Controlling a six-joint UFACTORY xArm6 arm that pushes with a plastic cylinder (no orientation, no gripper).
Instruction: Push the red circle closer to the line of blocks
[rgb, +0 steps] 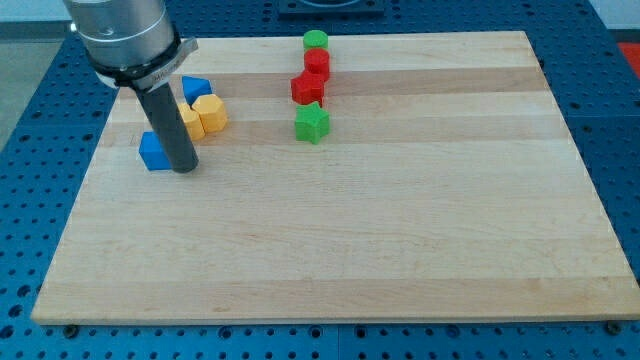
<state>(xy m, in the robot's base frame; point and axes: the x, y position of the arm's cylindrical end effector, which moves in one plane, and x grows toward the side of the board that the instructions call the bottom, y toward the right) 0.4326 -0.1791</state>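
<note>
A line of blocks runs down the view's top middle: a green circle (316, 40), the red circle (318, 63) touching just below it, a red star (307, 88), then a green star (312, 123). My tip (184, 169) rests on the board at the view's left, far from the red circle, right beside a blue block (153, 151). The rod hides part of that blue block and part of a yellow block.
At the view's upper left sit another blue block (196, 90), a yellow hexagon (211, 113) and a yellow block (188, 122) close together. The wooden board (400, 230) lies on a blue perforated table (20, 120).
</note>
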